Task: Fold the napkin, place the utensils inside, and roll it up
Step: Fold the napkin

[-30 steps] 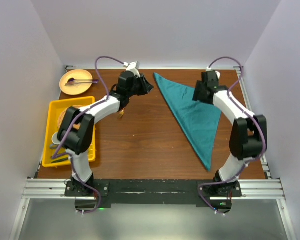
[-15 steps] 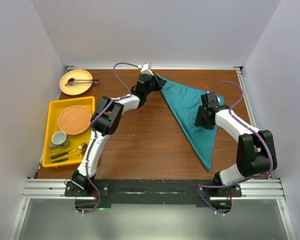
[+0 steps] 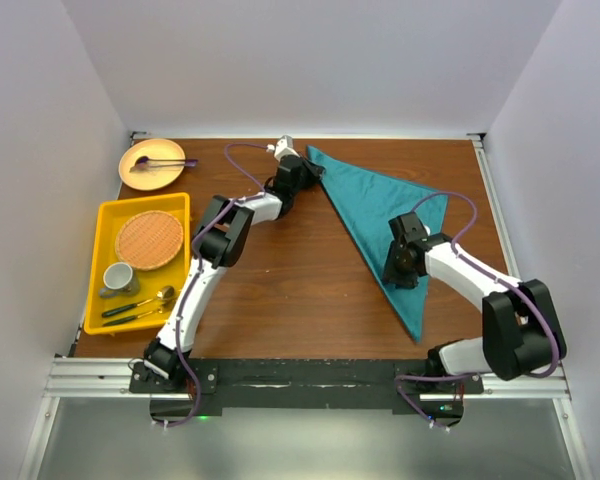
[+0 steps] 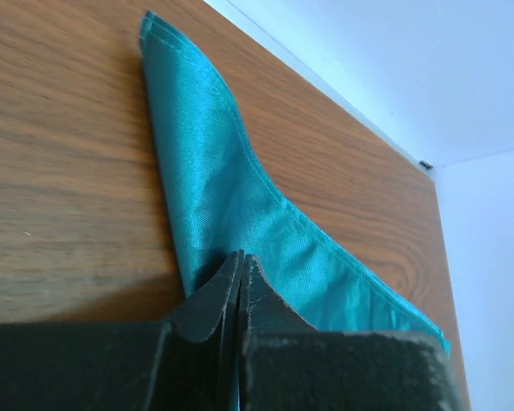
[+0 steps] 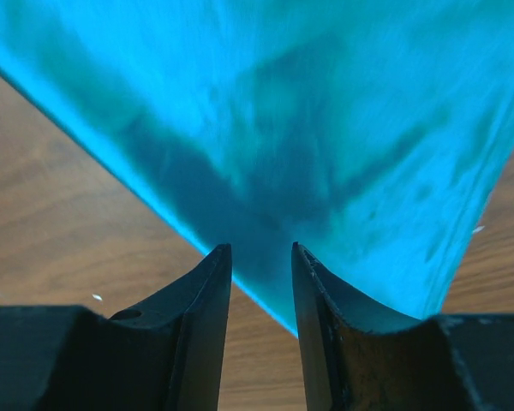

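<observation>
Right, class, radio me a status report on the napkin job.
Left gripper shut but empty, near napkin's far corner. Right gripper open, astride its edge. Triangle fold lies flat. Utensils in yellow tray; nothing in the way.

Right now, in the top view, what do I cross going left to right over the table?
Yellow tray, left gripper, teal napkin. The right gripper overlaps the cloth, so it is left out.

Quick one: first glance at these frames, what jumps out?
The teal napkin, lying as a big triangle on the table's right half. The left gripper is shut but empty near its far corner, and the right gripper sits part-open over its long edge. At the far left, a yellow tray holds the cutlery.
</observation>
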